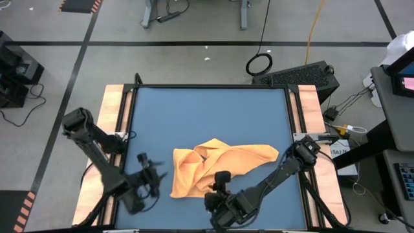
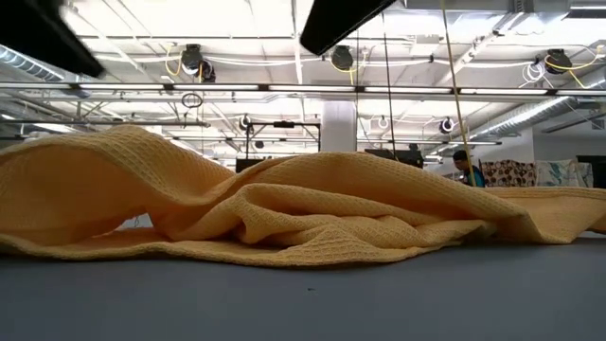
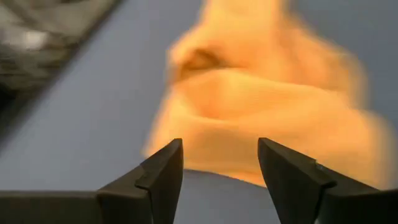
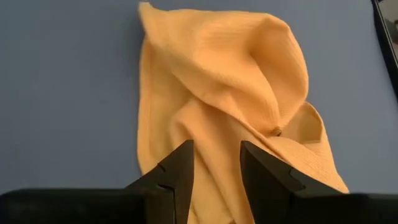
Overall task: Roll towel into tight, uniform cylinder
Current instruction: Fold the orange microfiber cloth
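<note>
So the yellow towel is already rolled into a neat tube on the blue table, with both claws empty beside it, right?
Not quite. The towel isn't rolled: the high view shows it lying crumpled in loose folds on the blue table. The rest holds: the left claw stands open and empty beside it, and the right claw holds nothing at its near edge.

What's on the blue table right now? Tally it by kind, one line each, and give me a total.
Towel, orange-yellow, crumpled, not rolled: 1
Robot grippers over the table: 2, the left gripper with fingers apart beside the towel, the right gripper with fingers apart at its near edge
Total: 3
</note>
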